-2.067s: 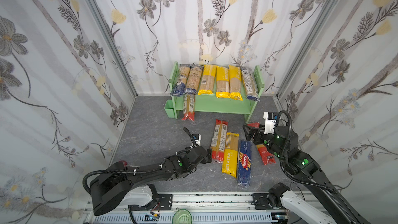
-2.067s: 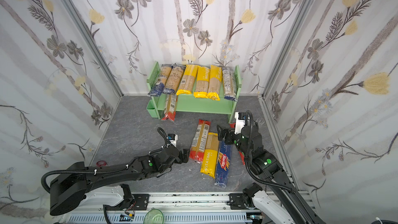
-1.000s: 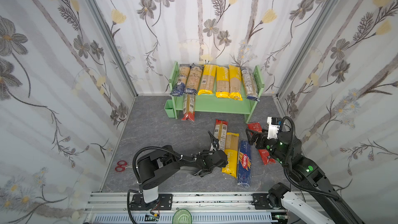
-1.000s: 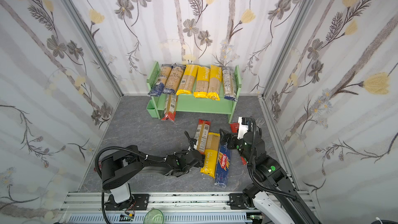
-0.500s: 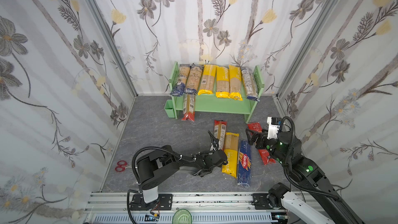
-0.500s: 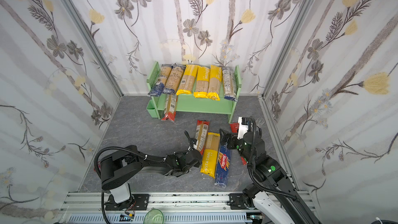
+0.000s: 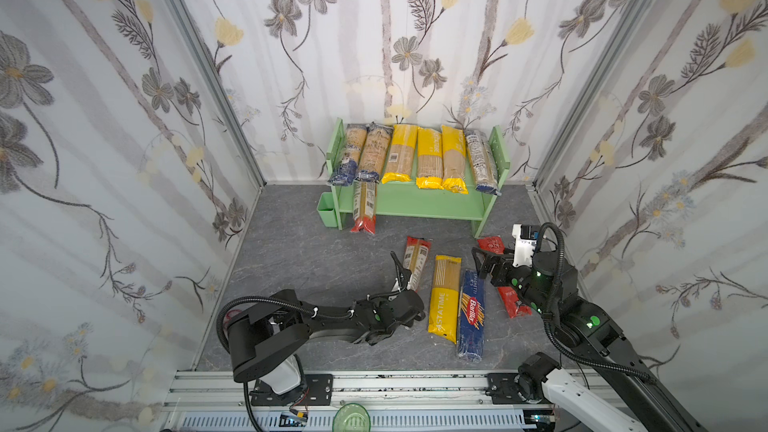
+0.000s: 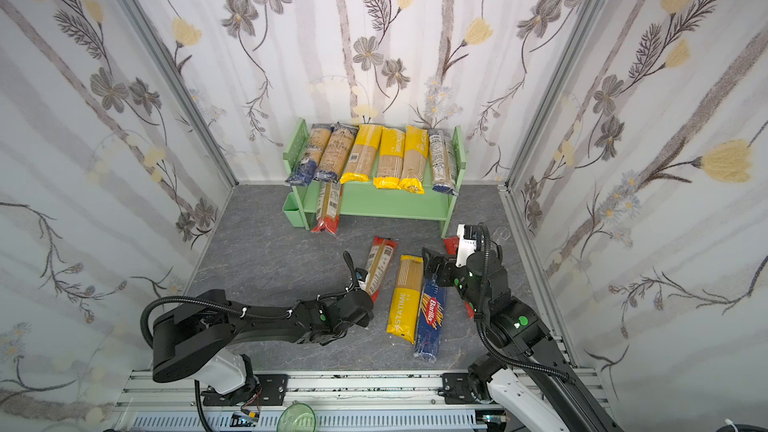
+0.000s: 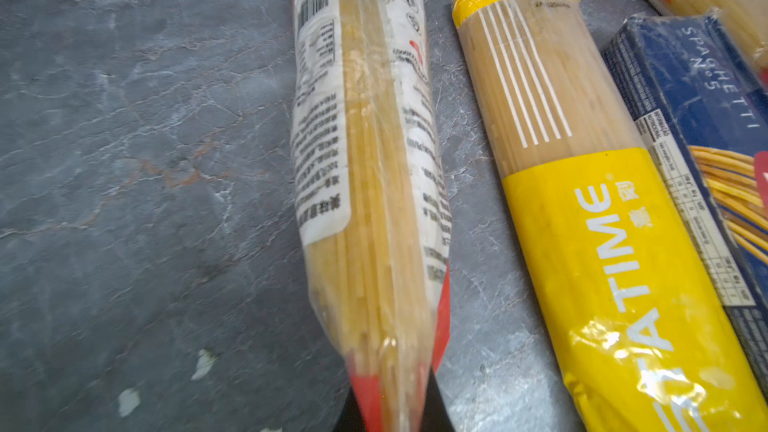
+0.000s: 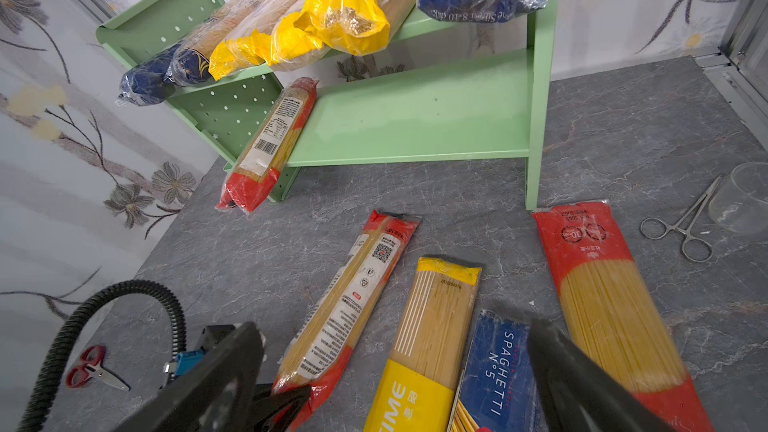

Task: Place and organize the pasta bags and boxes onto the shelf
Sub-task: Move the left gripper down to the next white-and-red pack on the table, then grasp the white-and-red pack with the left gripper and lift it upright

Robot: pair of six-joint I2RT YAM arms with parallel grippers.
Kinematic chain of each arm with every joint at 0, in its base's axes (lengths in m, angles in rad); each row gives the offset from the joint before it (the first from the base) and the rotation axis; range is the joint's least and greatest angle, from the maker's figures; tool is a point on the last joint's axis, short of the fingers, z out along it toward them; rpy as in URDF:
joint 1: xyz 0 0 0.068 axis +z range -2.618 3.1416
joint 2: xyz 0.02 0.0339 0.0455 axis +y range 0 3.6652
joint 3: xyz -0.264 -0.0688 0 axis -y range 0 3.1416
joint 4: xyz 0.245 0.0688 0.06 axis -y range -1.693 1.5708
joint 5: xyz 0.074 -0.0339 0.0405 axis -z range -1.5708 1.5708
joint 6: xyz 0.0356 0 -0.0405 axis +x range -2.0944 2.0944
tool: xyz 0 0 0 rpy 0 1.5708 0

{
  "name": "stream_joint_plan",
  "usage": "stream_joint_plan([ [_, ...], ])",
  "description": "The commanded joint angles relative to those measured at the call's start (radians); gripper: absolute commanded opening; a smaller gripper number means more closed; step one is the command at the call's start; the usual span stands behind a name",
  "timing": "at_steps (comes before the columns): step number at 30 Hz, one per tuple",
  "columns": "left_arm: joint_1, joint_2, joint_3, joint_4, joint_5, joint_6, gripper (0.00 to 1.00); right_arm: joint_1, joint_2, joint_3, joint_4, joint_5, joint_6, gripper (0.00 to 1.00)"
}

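Observation:
The mint-green shelf (image 7: 415, 201) (image 8: 386, 201) (image 10: 415, 118) stands at the back wall. Several pasta bags lie across its top tier. One red-ended bag (image 7: 363, 205) hangs off the lower board. On the floor, my left gripper (image 7: 409, 284) (image 8: 365, 284) (image 9: 390, 409) is shut on the near end of a red-ended spaghetti bag (image 7: 417, 259) (image 9: 365, 160) (image 10: 353, 305). Beside it lie a yellow bag (image 7: 444, 297) (image 10: 436, 326) and the dark-blue Barilla box (image 7: 471, 313) (image 10: 498, 363). My right gripper (image 7: 484, 268) (image 10: 395, 332) hovers open above them. Another red bag (image 10: 602, 284) lies partly under that arm.
A small green cup (image 7: 325, 209) hangs at the shelf's left side. Red scissors (image 10: 89, 369) lie by the left wall. Metal forceps (image 10: 681, 226) and a clear cup (image 10: 744, 197) sit near the right wall. Aluminium rails run along the front edge.
My left gripper has closed on the near end of the red-ended bag, and the bag has slid left, away from the yellow bag. The right arm has held still.

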Motion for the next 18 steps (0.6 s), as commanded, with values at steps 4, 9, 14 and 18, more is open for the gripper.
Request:
stream_joint_plan([
  [4, 0.005, -0.152, -0.059, 0.067, -0.152, 0.077, 0.00, 0.002, 0.022, 0.009, 0.041, -0.006, 0.003, 1.00],
  [9, 0.009, -0.274, -0.112, 0.067, -0.141, 0.093, 0.00, 0.001, 0.038, 0.019, 0.050, -0.010, 0.002, 1.00],
  [14, 0.009, -0.406, -0.159, 0.061, -0.114, 0.094, 0.00, 0.002, 0.050, 0.030, 0.053, -0.014, -0.001, 1.00],
  [18, 0.009, -0.474, -0.171, 0.041, -0.079, 0.091, 0.00, 0.003, 0.058, 0.042, 0.055, -0.017, -0.001, 1.00],
])
